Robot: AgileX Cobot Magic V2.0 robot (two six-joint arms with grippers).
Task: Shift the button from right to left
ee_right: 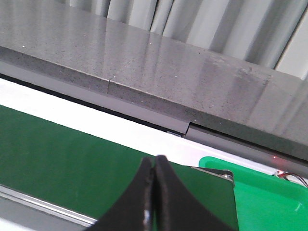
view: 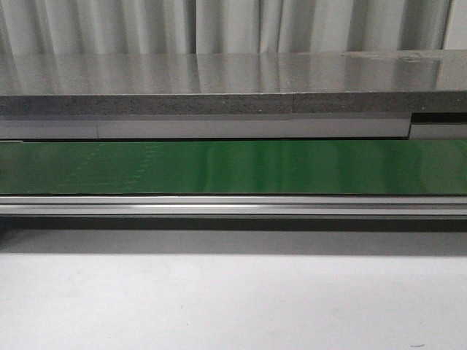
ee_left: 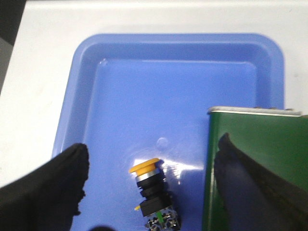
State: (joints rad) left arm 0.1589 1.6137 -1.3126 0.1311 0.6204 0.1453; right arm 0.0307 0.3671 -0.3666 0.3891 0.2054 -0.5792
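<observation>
In the left wrist view the button (ee_left: pixel 153 190) lies on its side on the floor of a blue tray (ee_left: pixel 125 96), its yellow-orange cap pointing away from the black body with a small green mark. My left gripper (ee_left: pixel 151 159) is open above it, one black finger on each side, touching nothing. In the right wrist view my right gripper (ee_right: pixel 155 166) is shut with nothing between its fingers, hovering over the green belt (ee_right: pixel 72 159). No gripper and no button shows in the front view.
The green conveyor belt (view: pixel 233 166) runs across the front view behind a metal rail (view: pixel 233 207); its end (ee_left: pixel 255 163) overlaps the blue tray's edge. A green tray (ee_right: pixel 264 192) sits past the belt's other end. A grey stone ledge (view: pixel 219 80) lies behind.
</observation>
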